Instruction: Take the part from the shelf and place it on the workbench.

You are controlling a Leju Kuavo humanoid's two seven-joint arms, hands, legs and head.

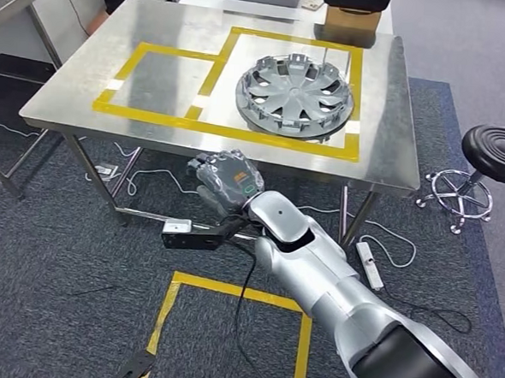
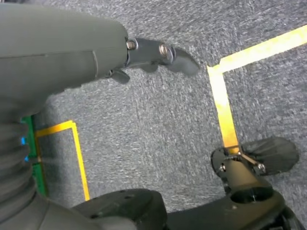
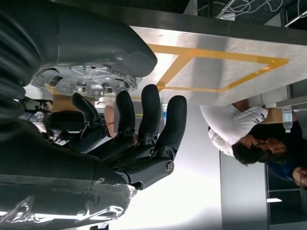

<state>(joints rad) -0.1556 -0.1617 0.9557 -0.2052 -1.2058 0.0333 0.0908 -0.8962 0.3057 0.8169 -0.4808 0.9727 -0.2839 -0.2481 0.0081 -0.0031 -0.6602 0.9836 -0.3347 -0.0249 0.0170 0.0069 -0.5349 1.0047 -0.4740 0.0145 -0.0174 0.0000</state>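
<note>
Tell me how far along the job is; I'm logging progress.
Placing looks done: the silver spoked wheel cover lies inside the yellow-taped square on the steel workbench. The right hand holds nothing, below the bench edge; the left hand hangs over carpet. Nothing visibly remains.

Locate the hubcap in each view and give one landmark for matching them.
Head view: hubcap lies flat on the table, inside the larger yellow tape box, upper centre-right.
Left wrist view: not in it; carpet and floor tape.
Right wrist view: hubcap at centre-left, partly behind the right robot hand.
Shared landmark: the yellow table tape.
</note>
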